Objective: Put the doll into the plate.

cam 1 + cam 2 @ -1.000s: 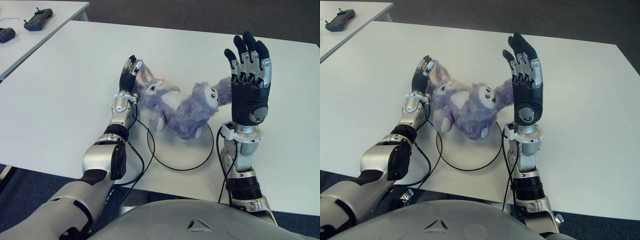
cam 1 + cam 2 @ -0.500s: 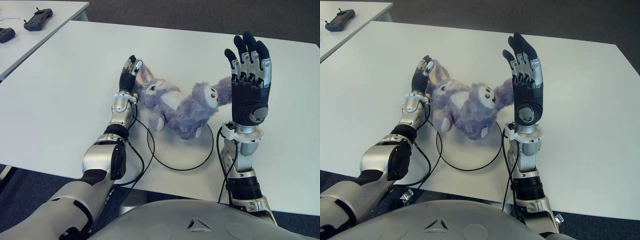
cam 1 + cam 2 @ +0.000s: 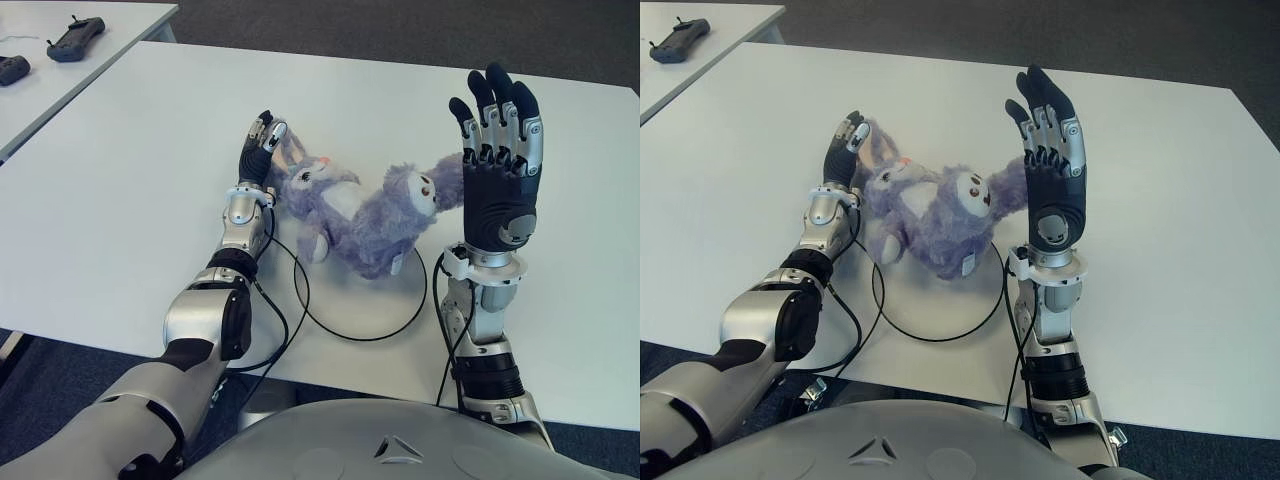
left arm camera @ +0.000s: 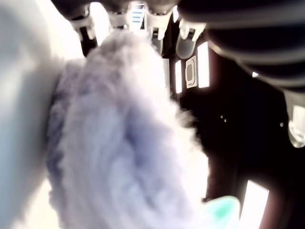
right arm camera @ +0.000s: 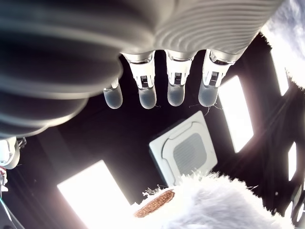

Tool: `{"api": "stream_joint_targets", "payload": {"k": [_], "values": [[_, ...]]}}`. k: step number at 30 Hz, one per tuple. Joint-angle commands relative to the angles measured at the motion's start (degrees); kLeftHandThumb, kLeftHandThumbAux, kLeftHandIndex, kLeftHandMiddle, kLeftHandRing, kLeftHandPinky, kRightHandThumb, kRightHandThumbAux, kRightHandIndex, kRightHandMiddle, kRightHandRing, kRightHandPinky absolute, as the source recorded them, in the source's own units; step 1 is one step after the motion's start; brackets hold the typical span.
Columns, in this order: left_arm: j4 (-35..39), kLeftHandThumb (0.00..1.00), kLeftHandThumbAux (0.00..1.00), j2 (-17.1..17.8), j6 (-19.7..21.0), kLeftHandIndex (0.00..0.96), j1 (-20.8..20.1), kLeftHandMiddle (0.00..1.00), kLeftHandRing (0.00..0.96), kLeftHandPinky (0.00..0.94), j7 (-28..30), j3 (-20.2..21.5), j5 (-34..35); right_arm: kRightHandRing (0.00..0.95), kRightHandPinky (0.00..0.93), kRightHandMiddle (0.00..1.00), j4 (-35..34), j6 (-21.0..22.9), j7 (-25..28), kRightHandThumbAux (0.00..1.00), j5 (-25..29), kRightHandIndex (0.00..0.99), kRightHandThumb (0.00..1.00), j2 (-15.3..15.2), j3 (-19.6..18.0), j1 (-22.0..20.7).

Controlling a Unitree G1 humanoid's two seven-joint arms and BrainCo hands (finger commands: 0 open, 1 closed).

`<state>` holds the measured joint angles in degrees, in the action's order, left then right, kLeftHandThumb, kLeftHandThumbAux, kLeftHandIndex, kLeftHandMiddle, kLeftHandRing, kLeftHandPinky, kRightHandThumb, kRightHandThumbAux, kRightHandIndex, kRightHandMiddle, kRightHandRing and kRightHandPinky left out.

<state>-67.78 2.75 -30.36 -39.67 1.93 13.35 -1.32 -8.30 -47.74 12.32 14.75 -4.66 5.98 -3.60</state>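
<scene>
Purple plush doll (image 3: 365,215) lies half over my black-rimmed plate (image 3: 360,335) on the table (image 3: 120,170), between both spread-fingered palms, left robot hand (image 3: 258,150) and right robot hand (image 3: 497,160). I'd press evenly, sliding it nearer, centred inside.

We cannot see the far rim of the plate (image 3: 352,337), because the doll (image 3: 365,215) lies across it. In the left wrist view the doll's fur is blurred and fills most of the frame, so we cannot tell whether the left hand (image 3: 259,148) presses on the doll's ear or only lies beside it. The right hand (image 3: 497,150) hides part of the doll's right side. On the far-left table, the dark controllers (image 3: 75,37) are too small to identify, and one is cut off by the edge.
</scene>
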Motion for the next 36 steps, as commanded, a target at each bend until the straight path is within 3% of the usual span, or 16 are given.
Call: {"api": "stream_joint_targets", "payload": {"k": [1,12,13,15,17,20,23,25,27,36], "values": [[-9.69,0.0,0.388,-1.92,9.33,0.0,14.46,0.0,0.0,0.0,-1.09,-0.33,-0.65,0.0,0.0,0.0,2.37,-0.06,0.5,0.301,-0.68,0.0,0.231,1.23,-0.18,1.84],[-9.47,0.0,0.4,-2.33,7.97,0.0,14.51,0.0,0.0,0.0,-1.61,-0.2,-0.32,0.0,0.0,0.0,2.39,-0.06,0.52,0.301,-0.69,0.0,0.231,1.25,-0.19,1.83],[-9.51,0.0,0.402,-2.42,7.95,0.0,14.58,0.0,0.0,0.0,-1.63,-0.14,-0.26,0.0,0.0,0.0,9.36,2.65,-10.92,0.301,-9.67,0.0,0.231,1.32,-6.64,-7.37],[-9.56,0.0,0.403,-2.52,7.9,0.0,14.66,0.0,0.0,0.0,-1.5,0.1,-0.02,0.0,0.0,0.009,18.88,6.33,-25.62,0.574,-20.93,0.249,0.028,1.11,-14.62,-19.81],[-9.57,0.0,0.405,-2.5,8.04,0.0,14.6,0.0,0.0,0.0,-1.39,0.34,0.24,0.0,0.0,0.011,23.69,7.41,-29.6,0.613,-23.12,0.275,0.003,0.14,-16.09,-24.98],[-9.59,0.0,0.409,-2.34,8.35,0.0,14.43,0.0,0.0,0.0,-1.5,0.38,0.23,0.0,0.0,0.017,28.57,7.09,-31.45,0.597,-23.43,0.266,0.0,-1.01,-15.96,-28.73],[-9.53,0.0,0.408,-2.28,8.09,0.0,14.45,0.0,0.0,0.0,-1.65,0.1,-0.07,0.0,0.0,0.021,30.64,6.49,-32.65,0.581,-24.17,0.248,0.0,-1.38,-16.01,-29.7],[-9.45,0.0,0.406,-2.32,8.06,0.0,14.44,0.0,0.0,0.0,-1.55,-0.03,-0.12,0.0,0.0,0.015,33.52,6.45,-33.39,0.548,-24.48,0.074,0.0,-2.46,-16.23,-31.01],[-9.47,0.0,0.407,-2.26,8.5,0.0,14.36,0.0,0.0,0.0,-1.44,0.06,0.0,0.0,0.0,0.004,35.71,7.06,-34.27,0.542,-25.35,0.034,0.0,-3.57,-16.39,-31.54],[-9.5,0.0,0.403,-2.18,8.37,0.0,14.48,0.0,0.0,0.0,-1.28,0.16,0.18,0.0,0.0,0.0,41.8,8.93,-39.75,0.548,-29.06,0.0,0.0,-5.59,-16.45,-33.12]]}}
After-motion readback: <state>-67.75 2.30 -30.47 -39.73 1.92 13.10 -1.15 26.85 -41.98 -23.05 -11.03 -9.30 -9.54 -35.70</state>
